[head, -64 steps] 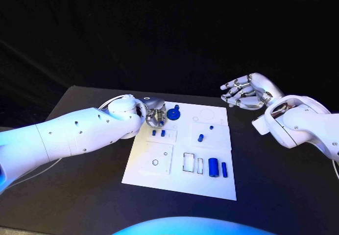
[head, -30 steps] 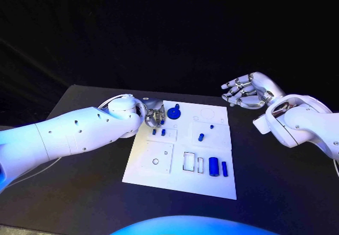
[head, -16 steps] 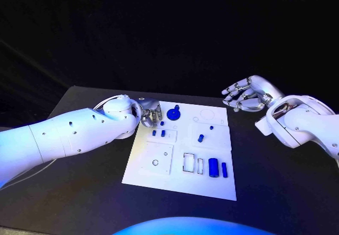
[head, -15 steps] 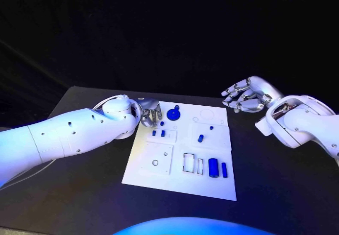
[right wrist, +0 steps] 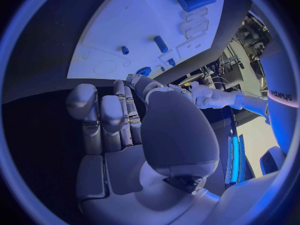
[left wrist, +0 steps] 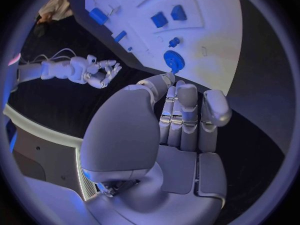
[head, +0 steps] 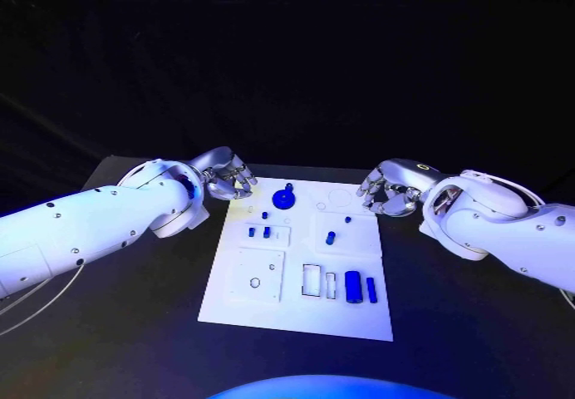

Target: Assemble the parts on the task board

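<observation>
Flanking the flat white task board on the black table, both silver hands hold nothing. The left hand curls its fingers inward near the round blue gear part. The right hand is likewise clenched, at the board's far right corner.

Task board sits mid-frame on the table; left hand off its upper-left corner, right hand at the upper-right, parts lower right.
</observation>
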